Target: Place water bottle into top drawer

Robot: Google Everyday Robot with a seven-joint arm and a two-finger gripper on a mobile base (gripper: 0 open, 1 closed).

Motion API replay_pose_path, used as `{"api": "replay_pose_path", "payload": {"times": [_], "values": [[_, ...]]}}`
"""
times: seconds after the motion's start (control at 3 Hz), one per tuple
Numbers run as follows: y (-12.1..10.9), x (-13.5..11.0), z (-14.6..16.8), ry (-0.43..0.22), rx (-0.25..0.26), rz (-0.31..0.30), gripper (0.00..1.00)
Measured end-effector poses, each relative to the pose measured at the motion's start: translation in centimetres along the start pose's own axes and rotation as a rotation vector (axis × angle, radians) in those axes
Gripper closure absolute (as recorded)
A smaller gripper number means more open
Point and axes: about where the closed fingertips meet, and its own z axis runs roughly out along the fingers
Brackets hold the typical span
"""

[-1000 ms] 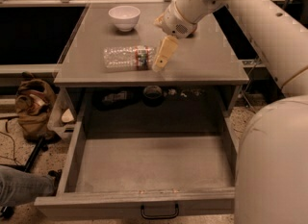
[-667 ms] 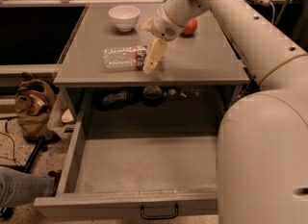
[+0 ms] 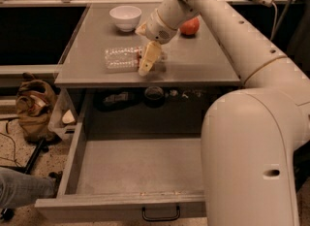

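Observation:
The water bottle (image 3: 120,58), clear ribbed plastic with a red-and-green label band, lies on its side on the grey counter (image 3: 193,67). My gripper (image 3: 147,60) hangs over the bottle's label end, its cream fingers (image 3: 149,56) pointing down and covering that end. The top drawer (image 3: 140,167) stands pulled open below the counter, its flat bottom bare, with a black handle (image 3: 160,215) on the front panel.
A white bowl (image 3: 125,16) stands at the counter's back left, and a red apple (image 3: 190,25) at the back right. Dark items lie on the shelf behind the drawer (image 3: 154,94). A brown bag (image 3: 36,108) sits on the floor at the left. My arm's large white link (image 3: 252,157) fills the right foreground.
My gripper has moved left along the counter and now sits over the bottle's label end. The bottle and the drawer have not moved.

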Motion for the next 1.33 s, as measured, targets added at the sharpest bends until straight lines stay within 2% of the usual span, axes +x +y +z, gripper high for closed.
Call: {"api": "replay_pose_path", "payload": {"times": [0.33, 1.0, 1.33], "values": [[-0.1, 0.0, 0.0, -0.002, 0.002, 0.000, 0.18], [0.6, 0.1, -0.2, -0.010, -0.010, -0.002, 0.64], [3.3, -0.5, -1.9, -0.063, -0.018, -0.033, 0.88]]}}
